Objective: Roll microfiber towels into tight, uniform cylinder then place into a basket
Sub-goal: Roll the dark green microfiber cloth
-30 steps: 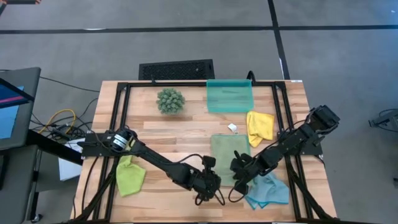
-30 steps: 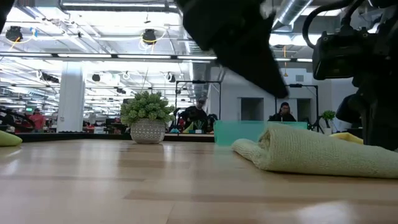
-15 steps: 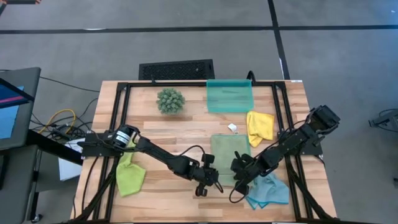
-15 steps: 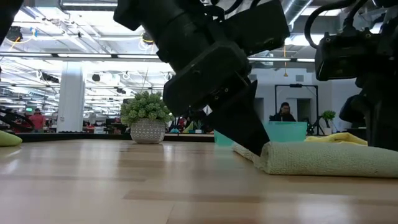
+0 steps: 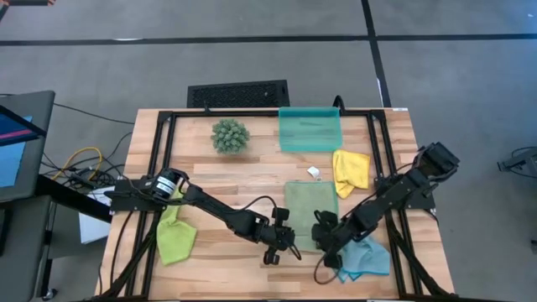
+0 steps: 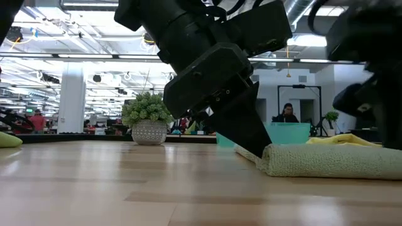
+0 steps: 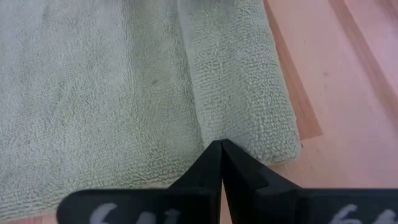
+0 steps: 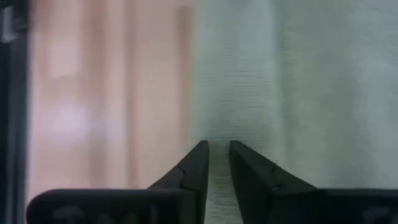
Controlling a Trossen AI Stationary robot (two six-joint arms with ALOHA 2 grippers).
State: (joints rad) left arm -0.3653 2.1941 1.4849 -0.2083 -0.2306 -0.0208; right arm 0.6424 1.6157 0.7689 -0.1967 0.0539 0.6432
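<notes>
Sage green microfiber towel [image 5: 306,211] is lying flat near the front middle of the wooden counter [image 5: 252,184], its near edge folded into a short roll. The left tool [image 5: 280,247], fingers pressed together, is touching that rolled edge at its left corner. The right tool [image 5: 329,250], fingers nearly closed with a thin gap, is hovering by the right corner, beside the light blue towel [image 5: 365,256]. A translucent teal plastic basket [image 5: 309,130] is sitting at the back edge.

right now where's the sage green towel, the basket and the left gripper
sage green towel [image 5: 305,203], high view, flat middle of the cloth
basket [image 5: 310,132], high view, its translucent floor
left gripper [image 7: 221,147], left wrist view, fingertips pressed together
</notes>
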